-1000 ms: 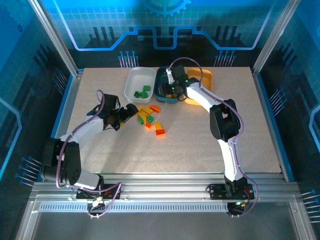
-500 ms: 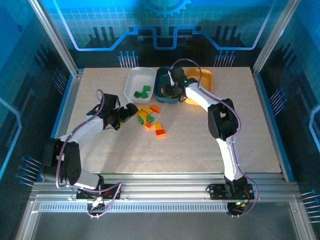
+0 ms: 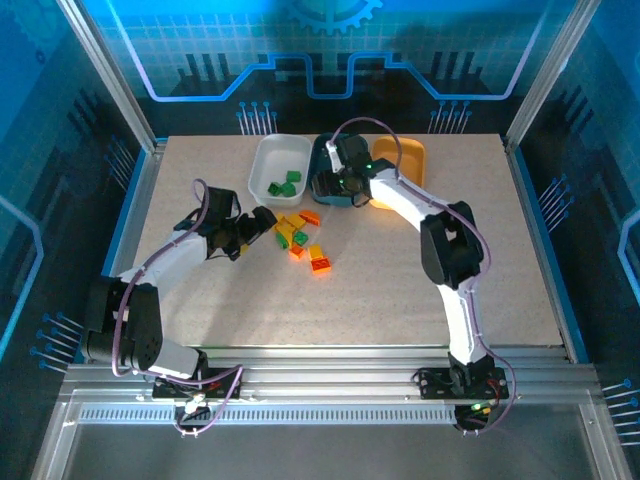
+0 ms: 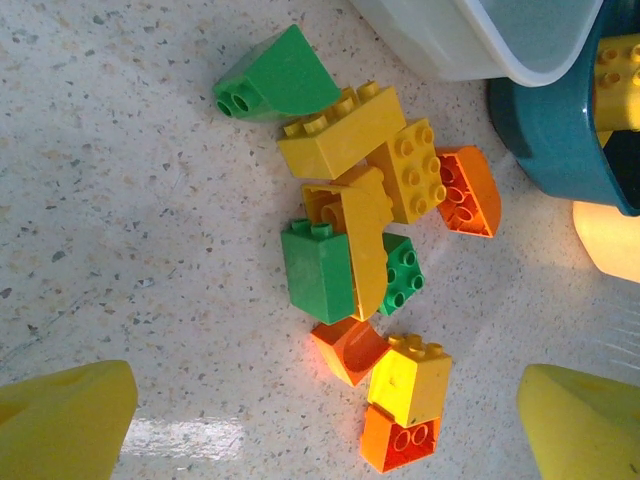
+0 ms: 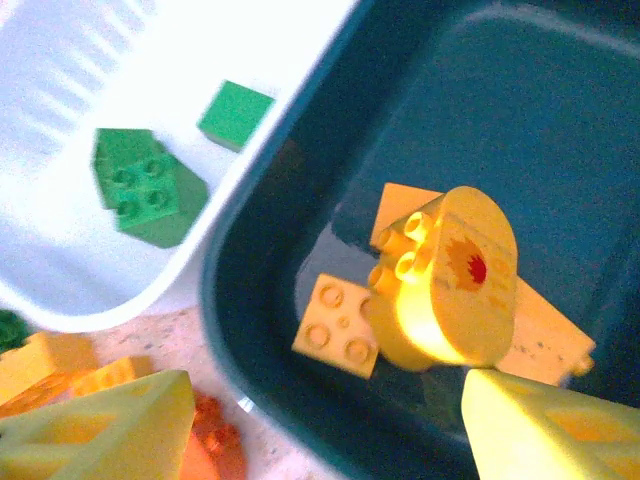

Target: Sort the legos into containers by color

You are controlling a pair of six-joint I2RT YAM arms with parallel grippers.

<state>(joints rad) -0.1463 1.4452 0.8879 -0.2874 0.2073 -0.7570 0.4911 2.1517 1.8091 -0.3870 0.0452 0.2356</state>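
A heap of green, yellow and orange legos [image 3: 297, 233] lies on the table in front of the trays; up close I see a green brick [image 4: 320, 272], a long yellow one [image 4: 340, 130] and an orange one [image 4: 348, 350]. My left gripper [image 3: 263, 221] [image 4: 320, 430] stands open just left of the heap, holding nothing. My right gripper [image 3: 329, 186] [image 5: 330, 430] is open above the near end of the dark teal tray [image 3: 342, 201] [image 5: 240, 330]. A rounded yellow brick [image 5: 455, 280] and a flat yellow one [image 5: 338, 325] lie in that tray.
The white tray [image 3: 262, 160] [image 5: 60, 290] holds green bricks [image 3: 286, 185] [image 5: 140, 185]. The yellow-orange tray [image 3: 412, 158] [image 4: 605, 240] stands right of the teal one. A yellow and orange pair [image 3: 319, 260] lies nearer me. Blue walls enclose the table.
My right gripper has shifted a little left and toward me over the teal tray, and its jaws have spread wider. The left arm has stayed still.
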